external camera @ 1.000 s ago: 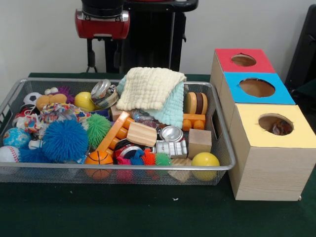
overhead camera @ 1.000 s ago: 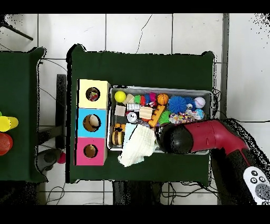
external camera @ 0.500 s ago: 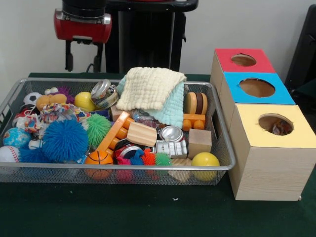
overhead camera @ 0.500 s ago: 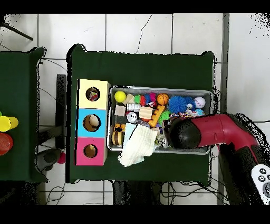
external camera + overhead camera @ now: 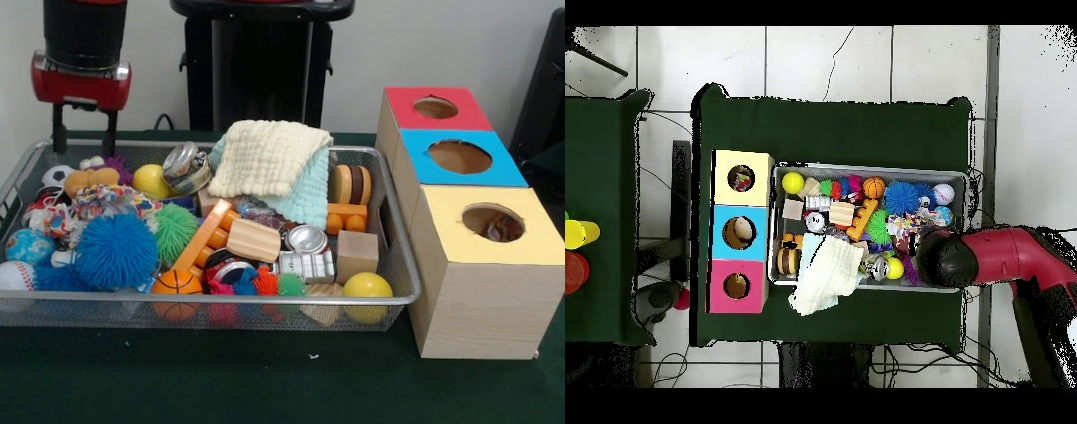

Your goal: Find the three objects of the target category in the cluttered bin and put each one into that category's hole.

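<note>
Target category isn't given – candidates all sit in the wire bin (image 5: 388,265), balls and spiky toys like the blue fuzzy ball (image 5: 116,250) at one end, cans and wood blocks mid-bin under the edge of the cream cloth (image 5: 269,157); the yellow-topped box (image 5: 481,256) beside the bin already shows something in its hole. Claw (image 5: 84,132) hangs empty with fingers spread, above the bin's far corner by the ball end. Risk from here – clutter is packed tight, so a descent likely pinches two neighbours or snags the mesh rim, and the cloth hides whatever's beneath it.
</note>
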